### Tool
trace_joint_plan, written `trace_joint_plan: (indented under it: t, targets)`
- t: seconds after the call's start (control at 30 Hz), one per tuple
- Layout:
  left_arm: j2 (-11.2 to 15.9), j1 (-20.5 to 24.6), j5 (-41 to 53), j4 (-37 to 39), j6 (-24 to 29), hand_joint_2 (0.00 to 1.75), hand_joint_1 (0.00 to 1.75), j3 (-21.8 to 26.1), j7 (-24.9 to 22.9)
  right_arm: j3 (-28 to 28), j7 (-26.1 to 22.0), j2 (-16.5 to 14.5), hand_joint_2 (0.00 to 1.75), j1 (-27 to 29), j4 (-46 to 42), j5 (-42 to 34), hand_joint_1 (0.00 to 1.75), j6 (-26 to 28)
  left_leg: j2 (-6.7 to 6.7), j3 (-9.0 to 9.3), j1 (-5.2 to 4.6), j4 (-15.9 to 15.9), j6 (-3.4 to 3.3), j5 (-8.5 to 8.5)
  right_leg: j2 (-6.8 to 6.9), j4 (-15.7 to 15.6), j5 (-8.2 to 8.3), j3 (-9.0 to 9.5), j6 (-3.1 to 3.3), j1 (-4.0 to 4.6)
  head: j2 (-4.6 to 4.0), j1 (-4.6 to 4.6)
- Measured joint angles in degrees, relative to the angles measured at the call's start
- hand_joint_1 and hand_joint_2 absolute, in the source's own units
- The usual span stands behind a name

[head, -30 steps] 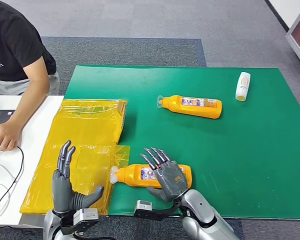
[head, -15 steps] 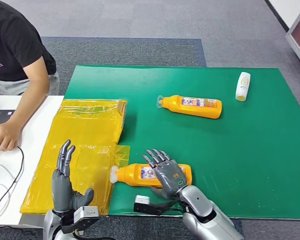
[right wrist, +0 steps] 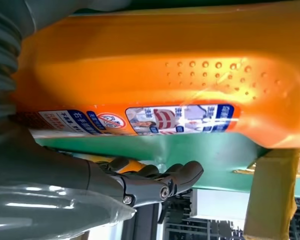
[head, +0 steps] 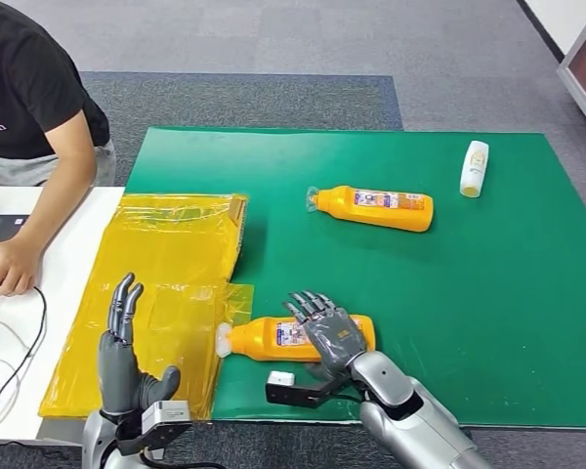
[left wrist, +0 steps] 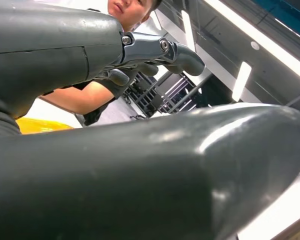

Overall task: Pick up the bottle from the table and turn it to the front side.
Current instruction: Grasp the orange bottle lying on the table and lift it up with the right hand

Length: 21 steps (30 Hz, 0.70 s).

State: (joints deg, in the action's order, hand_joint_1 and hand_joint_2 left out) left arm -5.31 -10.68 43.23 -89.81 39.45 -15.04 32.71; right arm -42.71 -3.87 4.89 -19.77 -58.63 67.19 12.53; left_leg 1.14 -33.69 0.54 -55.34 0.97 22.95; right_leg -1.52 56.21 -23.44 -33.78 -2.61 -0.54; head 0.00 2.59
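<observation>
Currently the right robot hand (head: 333, 334) sits over the near orange bottle (head: 275, 338), palm down, fingers spread across the bottle's middle and base end. Right wrist view shows the bottle (right wrist: 171, 75) right against the hand, with the fingers (right wrist: 178, 176) extended past its far side, not wrapped round it. Contact or a small gap: can't tell. No closed grasp visible, so I read this hand as open, holding nothing.

The bottle lies on its side on the green mat (head: 496, 322) near the counter's front edge, white cap (head: 223, 341) pointing to the robot's left, cap end touching the yellow-taped cardboard. The right forearm comes in from the lower right, wrist bent inward toward the bottle.

Left robot hand (head: 120, 366) is raised at the front left corner over the yellow-taped cardboard, fingers pointing up and apart, thumb out sideways, holding nothing.

A second orange bottle (head: 375, 208) lies on its side further back on the mat; a small white bottle (head: 475, 168) lies near the far right edge. A person (head: 32, 107) in a black shirt sits at the left, hand on the white surface.
</observation>
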Motion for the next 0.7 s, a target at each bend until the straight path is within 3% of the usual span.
trace_joint_plan:
  t: [0.3,0.43,0.7]
  targets:
    - [-0.7,-0.4,0.1,0.0,0.0,0.00,0.00,1.3,0.5,-0.7,2.8,-1.2,1.75,-3.0,3.4,0.0,0.00,-3.8,0.00,0.08,0.00,0.0,0.07,-0.05,-0.01,0.0,0.09,0.04,0.07,0.01,0.00,0.01]
    - [-1.1,-0.4,0.1,0.0,0.0,0.00,0.00,2.0,1.0,-0.8,3.4,-1.9,1.75,-4.7,5.8,-0.4,1.75,-6.5,-0.01,0.11,0.01,0.0,0.15,-0.16,-0.02,0.0,0.23,0.04,0.09,0.03,0.00,0.00]
    - [-1.6,-0.5,0.1,0.0,0.0,0.00,0.00,3.1,2.0,-1.1,2.7,-2.7,1.75,-6.5,8.9,-1.4,1.75,-7.9,-0.01,0.13,0.01,0.0,0.12,-0.29,-0.02,0.0,0.35,0.05,0.09,0.03,0.00,0.01]
